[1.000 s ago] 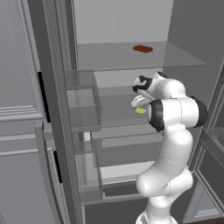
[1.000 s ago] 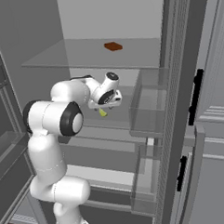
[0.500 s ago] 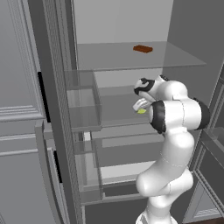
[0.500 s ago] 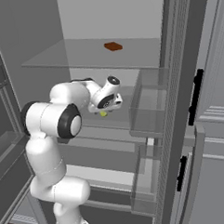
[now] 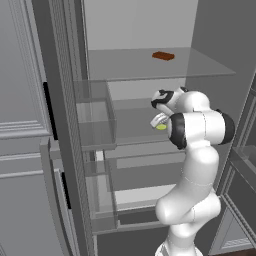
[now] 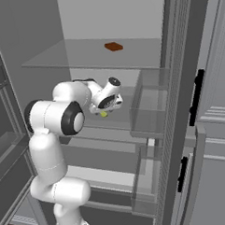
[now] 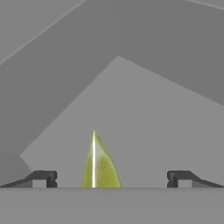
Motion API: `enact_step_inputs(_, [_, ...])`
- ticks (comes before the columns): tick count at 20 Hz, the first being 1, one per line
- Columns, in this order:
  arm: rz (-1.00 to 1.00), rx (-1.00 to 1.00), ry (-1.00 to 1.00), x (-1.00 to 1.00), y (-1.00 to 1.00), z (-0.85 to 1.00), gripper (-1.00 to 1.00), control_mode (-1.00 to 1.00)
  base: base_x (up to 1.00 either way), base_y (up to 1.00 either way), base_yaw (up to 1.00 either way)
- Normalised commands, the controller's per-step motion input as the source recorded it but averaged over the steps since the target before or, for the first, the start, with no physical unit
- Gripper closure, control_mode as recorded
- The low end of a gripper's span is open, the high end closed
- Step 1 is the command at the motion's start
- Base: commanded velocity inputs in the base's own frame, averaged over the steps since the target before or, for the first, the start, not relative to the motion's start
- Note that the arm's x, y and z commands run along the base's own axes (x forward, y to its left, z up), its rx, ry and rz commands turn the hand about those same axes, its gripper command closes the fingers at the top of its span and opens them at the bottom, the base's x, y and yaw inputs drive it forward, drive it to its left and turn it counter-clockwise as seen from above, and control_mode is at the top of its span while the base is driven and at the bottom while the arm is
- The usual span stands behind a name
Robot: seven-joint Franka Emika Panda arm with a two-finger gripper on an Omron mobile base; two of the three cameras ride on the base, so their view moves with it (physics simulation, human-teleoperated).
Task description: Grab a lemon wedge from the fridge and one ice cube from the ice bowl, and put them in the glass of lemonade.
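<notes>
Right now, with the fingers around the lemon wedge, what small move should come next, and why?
Probably close the fingers. In the hand view the lemon wedge stands between the two open tips, left of centre, touching neither. The gripper is already down at the fridge shelf.

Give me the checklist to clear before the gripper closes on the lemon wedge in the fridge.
1. Gripper open: ok.
2. Lemon wedge between the fingertips: ok in the hand view, left of centre.
3. Fingertips clear of the wedge: ok, gaps on both sides.
4. Wedge resting on the glass shelf: ok.
5. Reddish-brown bar out of the way: ok, on the shelf above.
6. Gripper low enough to clamp the wedge: cannot tell.
</notes>
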Motion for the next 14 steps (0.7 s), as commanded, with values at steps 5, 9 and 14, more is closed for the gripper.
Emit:
enact_step_inputs(5, [0.09, 0.0, 0.0, -0.01, 0.0, -0.35, -1.0, -1.0, 0.0, 0.0, 0.0])
enact_step_inputs(9, [0.03, 0.0, 0.0, -0.1, 0.0, -0.05, 1.0, -1.0, 0.0, 0.0, 0.0])
enact_step_inputs(14, [0.0, 0.0, 0.0, -0.09, 0.0, 0.0, 1.0, -1.0, 0.0, 0.0, 0.0])
